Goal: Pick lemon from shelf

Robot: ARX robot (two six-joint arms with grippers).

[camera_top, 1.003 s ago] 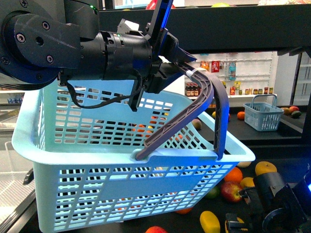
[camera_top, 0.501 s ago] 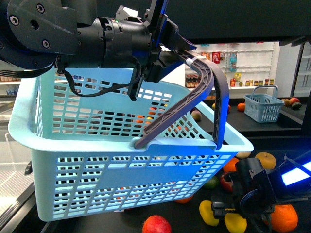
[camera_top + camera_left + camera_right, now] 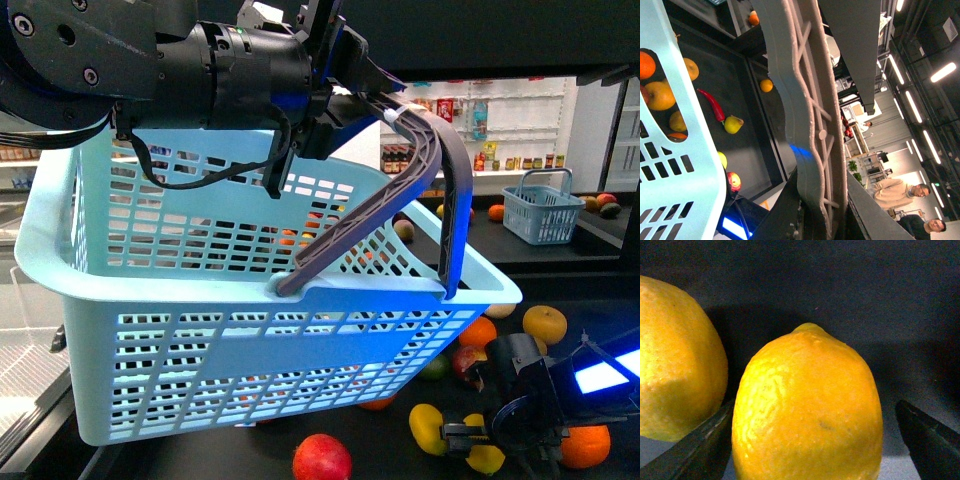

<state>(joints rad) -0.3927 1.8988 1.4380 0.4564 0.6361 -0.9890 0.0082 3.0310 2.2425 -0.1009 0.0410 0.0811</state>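
**Lemon framed between open fingers, not yet gripped**

The right gripper (image 3: 465,440) is spread wide and holds nothing. The lemon (image 3: 807,410) lies between its two fingers (image 3: 700,450) on the dark tray of the shelf (image 3: 865,285). One finger sits close against the rind; the other is clear of it. Another yellow citrus (image 3: 675,355) lies just outside the nearer finger, almost touching the lemon.

The lemon looks light and firm. Its pebbled, waxy skin could slide under hard pads, and its oval form may roll. It is best gripped across the broad middle, not the tapered tip, with a moderate squeeze.

The left gripper (image 3: 375,105) is clamped on the basket handle (image 3: 440,170), carrying the blue basket (image 3: 250,330).
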